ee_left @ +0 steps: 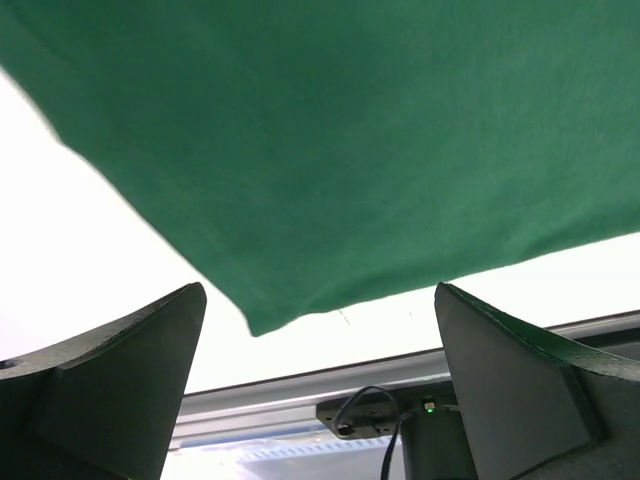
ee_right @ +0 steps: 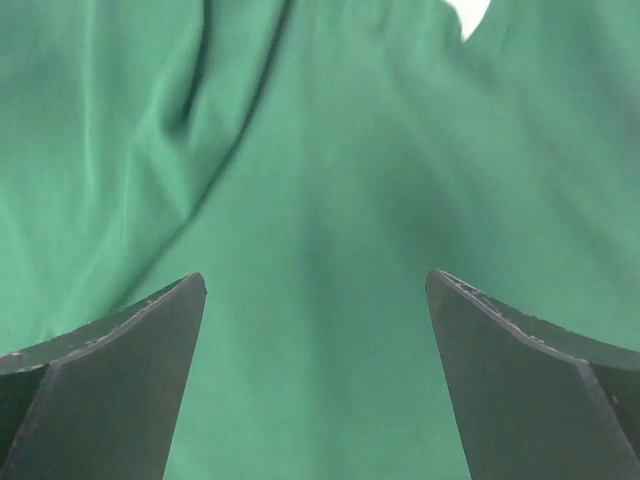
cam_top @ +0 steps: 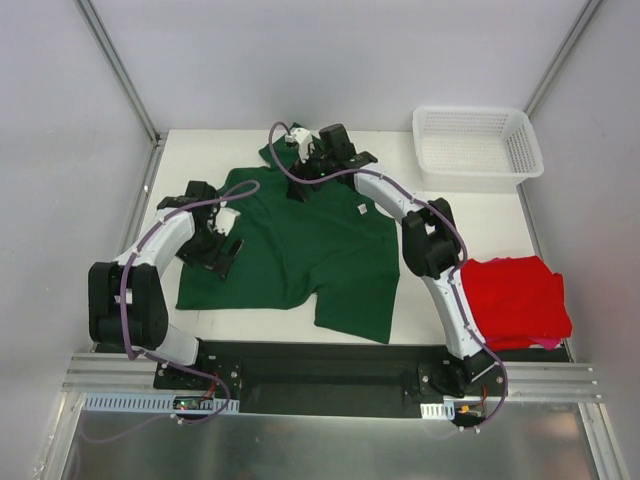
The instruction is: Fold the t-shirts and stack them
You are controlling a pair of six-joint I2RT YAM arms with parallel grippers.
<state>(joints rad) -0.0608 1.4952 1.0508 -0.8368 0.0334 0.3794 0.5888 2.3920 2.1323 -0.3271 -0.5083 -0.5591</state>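
The dark green t-shirt (cam_top: 300,250) lies spread flat in the middle of the table, its collar toward the right. The bright red t-shirt (cam_top: 515,300) sits folded at the front right. My left gripper (cam_top: 222,246) hovers over the green shirt's left side. In the left wrist view it (ee_left: 320,290) is open, with the shirt's hem corner (ee_left: 330,140) and bare table below. My right gripper (cam_top: 303,178) is over the sleeve area at the back. In the right wrist view it (ee_right: 315,278) is open above wrinkled green cloth (ee_right: 320,150), nothing between the fingers.
A white mesh basket (cam_top: 478,147) stands at the back right corner. The right arm's elbow (cam_top: 430,245) rises between the green shirt and the red one. A metal rail (ee_left: 300,395) runs along the table's near edge.
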